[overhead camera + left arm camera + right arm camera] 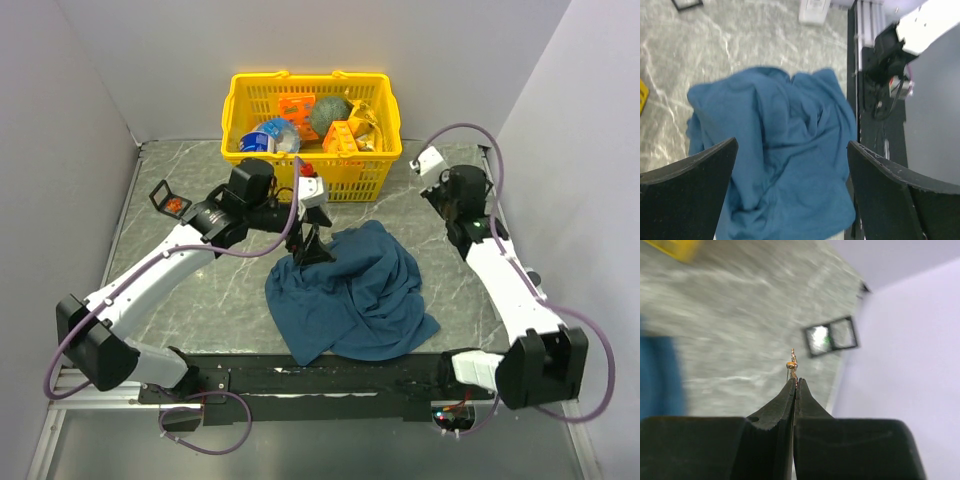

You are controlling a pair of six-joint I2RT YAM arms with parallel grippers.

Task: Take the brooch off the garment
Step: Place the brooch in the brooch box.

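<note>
Table (230, 310): grey marbled slab, pale walls on three sides. Blue garment (350, 290) lies crumpled front-centre. Left gripper (792, 145) hangs over it, jaws wide, holding nothing. Further back on the right, right gripper (794, 382) is closed, pinching the tiny brooch (792, 365) at its tips, clear of the garment. The brooch's long axis runs in line with the fingers, free end pointing straight out. Yellow basket (375, 165) sits at the far wall.
</note>
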